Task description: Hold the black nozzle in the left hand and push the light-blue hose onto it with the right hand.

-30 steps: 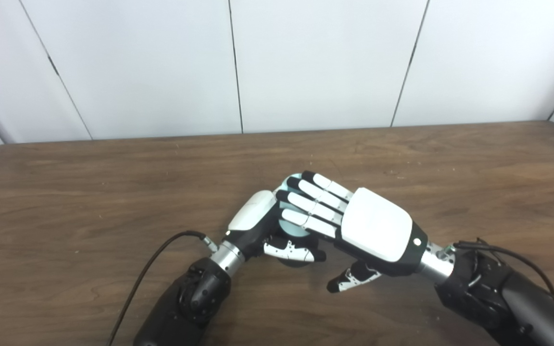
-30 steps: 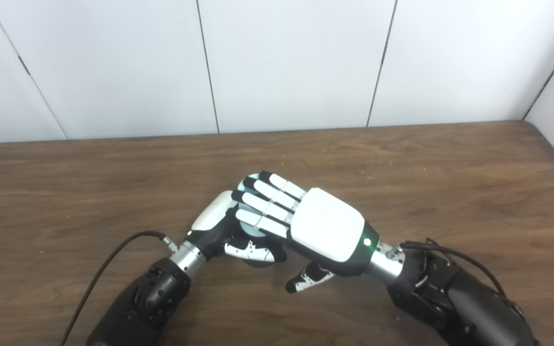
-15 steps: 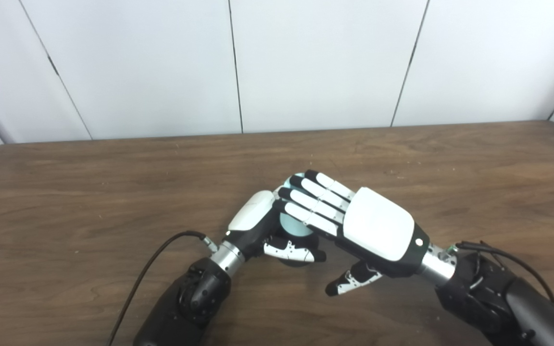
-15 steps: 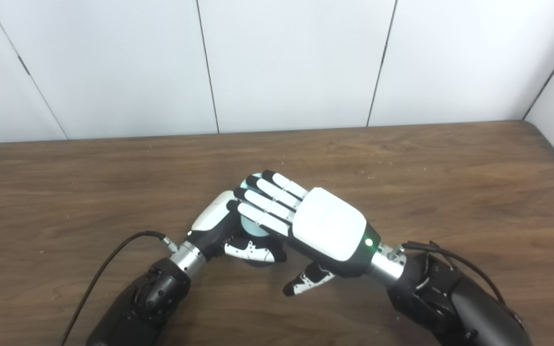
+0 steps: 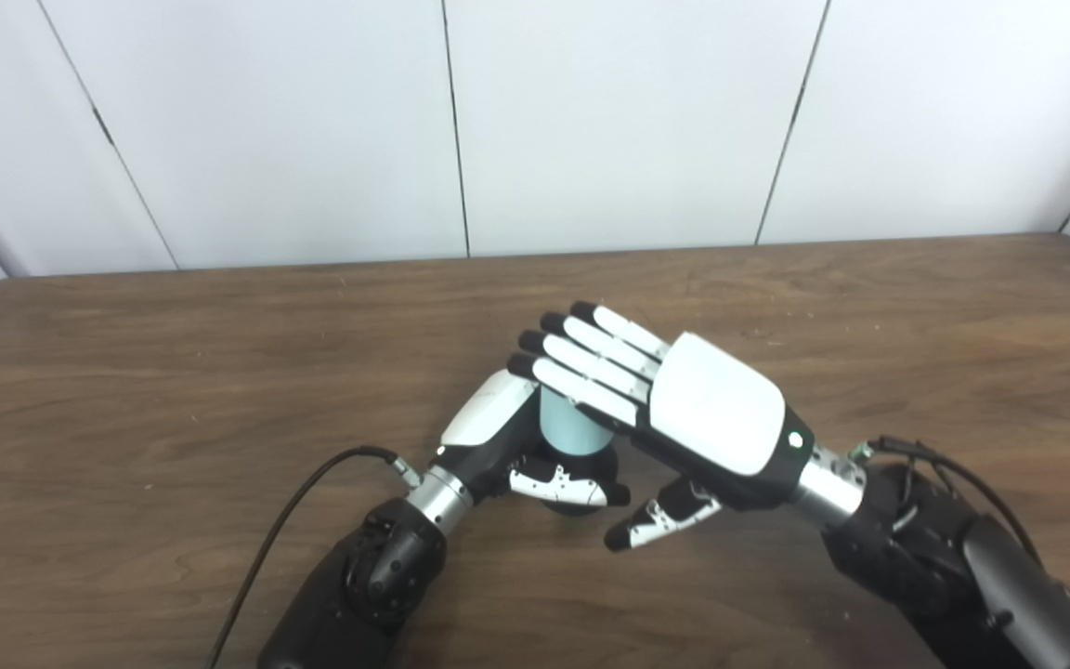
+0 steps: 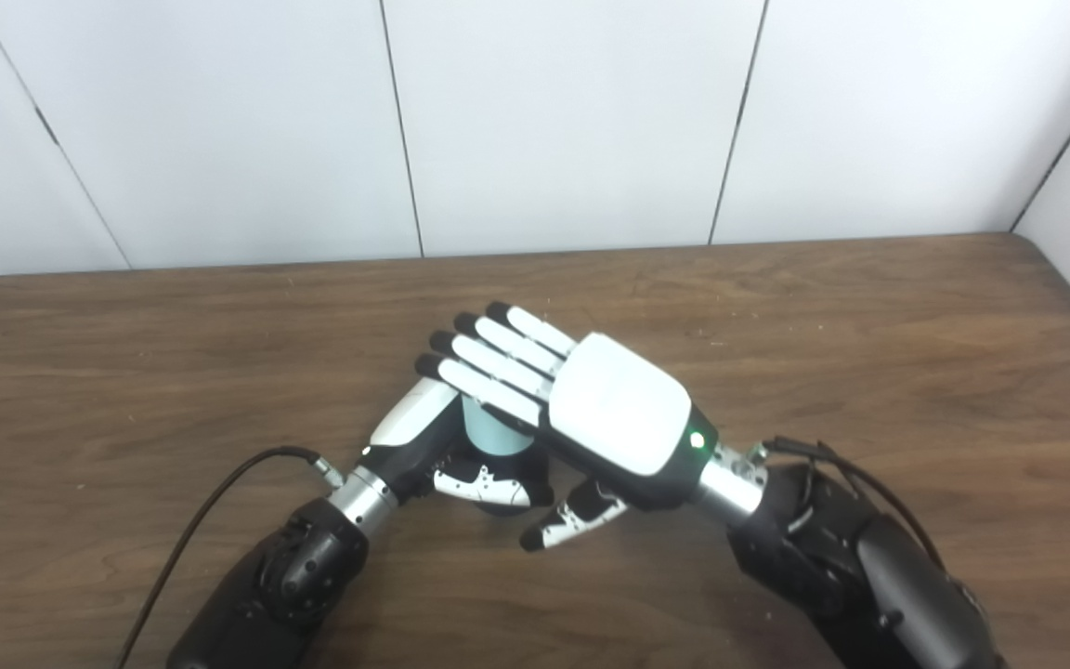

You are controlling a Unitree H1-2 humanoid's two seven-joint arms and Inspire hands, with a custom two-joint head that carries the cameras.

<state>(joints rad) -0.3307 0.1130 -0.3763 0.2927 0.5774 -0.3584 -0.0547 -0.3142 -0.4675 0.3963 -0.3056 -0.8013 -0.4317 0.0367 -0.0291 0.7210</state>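
Observation:
My left hand [image 5: 507, 446] is shut around the black nozzle [image 5: 570, 505], which stands on the brown table; only a sliver of black shows under the thumb. The light-blue hose [image 5: 567, 427] stands upright on the nozzle, rising between my two hands. My right hand [image 5: 674, 404] is open, with its fingers [image 5: 591, 367] stretched flat over the top of the hose and its palm facing down. Its thumb [image 5: 651, 523] hangs free below. The hose's top is hidden under those fingers. The same scene shows in the right eye view, with the hose [image 6: 490, 435] under the right hand [image 6: 591, 404].
The table [image 5: 126, 372] runs to a white panelled wall [image 5: 591, 121] at the back. A black cable [image 5: 284, 520] loops from my left wrist toward the front edge.
My right hand has lifted and shifted a little to the left and back, fingers still flat. More of the light-blue hose's side now shows beneath it. My left hand has not moved.

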